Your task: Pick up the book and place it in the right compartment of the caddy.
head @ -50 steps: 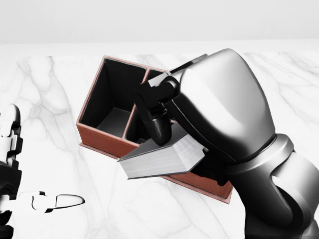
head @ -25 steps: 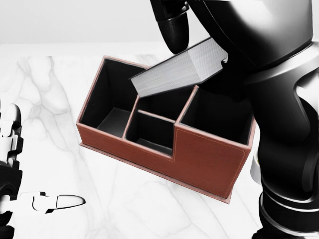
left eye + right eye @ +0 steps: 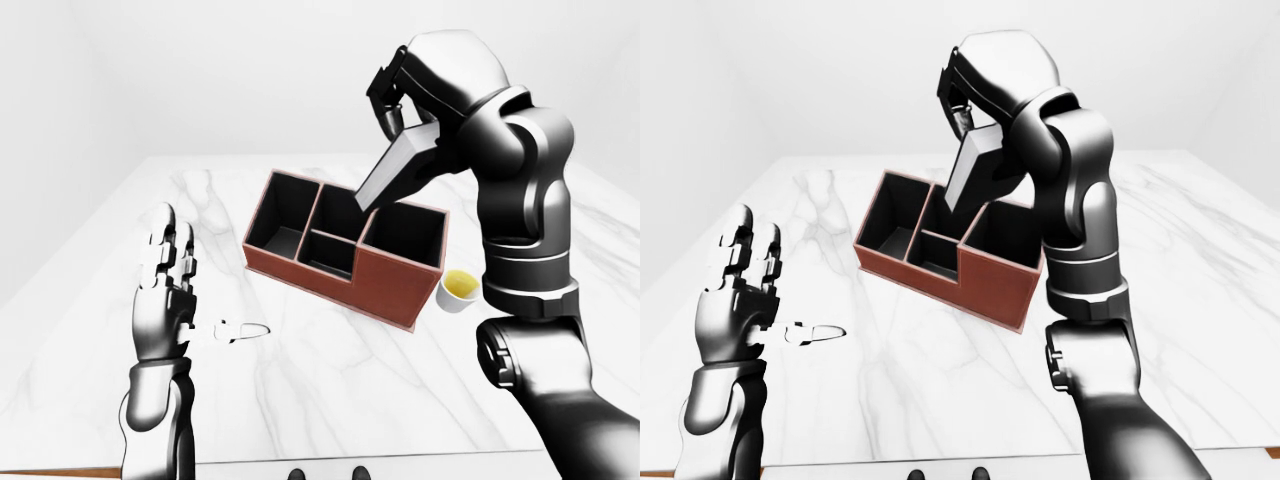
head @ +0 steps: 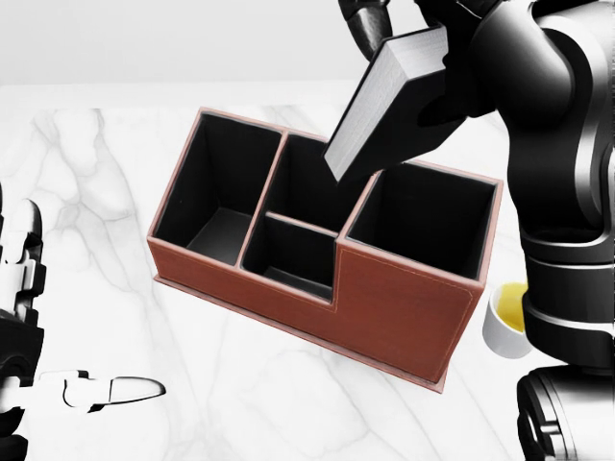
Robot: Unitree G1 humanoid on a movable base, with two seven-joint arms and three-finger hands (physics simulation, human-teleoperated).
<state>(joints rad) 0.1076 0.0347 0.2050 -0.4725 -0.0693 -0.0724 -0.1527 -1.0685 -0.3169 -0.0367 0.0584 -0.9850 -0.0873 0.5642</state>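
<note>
right hand (image 3: 400, 95) clamped on book (image 4: 389, 101), tilted steeply above caddy (image 4: 404, 307), lower corner over middle divider, not yet inside right compartment. left hand (image 3: 165, 265) spread, idle. probably stiff, fairly heavy, slippery-covered; best pinched near spine.

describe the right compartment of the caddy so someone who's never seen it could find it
On the white marble table sits a reddish-brown caddy with a black inside. Its right compartment, in the head view, lies below the tilted book in the right hand. It is the tallest, at the end nearest the small cup.
</note>
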